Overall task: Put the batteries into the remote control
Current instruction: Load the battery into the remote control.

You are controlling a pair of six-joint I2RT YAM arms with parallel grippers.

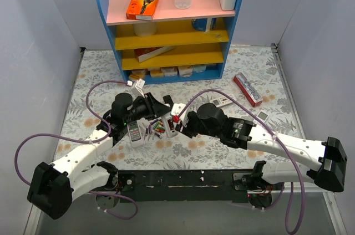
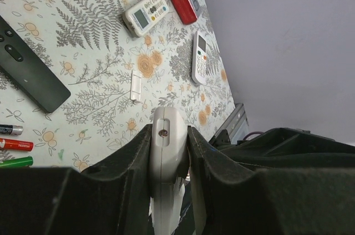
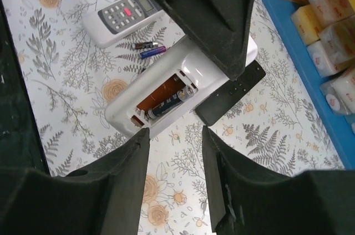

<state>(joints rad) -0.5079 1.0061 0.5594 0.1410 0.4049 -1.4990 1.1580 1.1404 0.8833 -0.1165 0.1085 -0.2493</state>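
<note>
Right wrist view: left tool clamps the white plastic remote control (one dark cylindrical cell in its open bay) just ahead of the right tool, half open, empty; a clumsy nudge could dislodge that cell.

White remote, red battery, green battery, grey floral tablecloth, blue shelf
</note>
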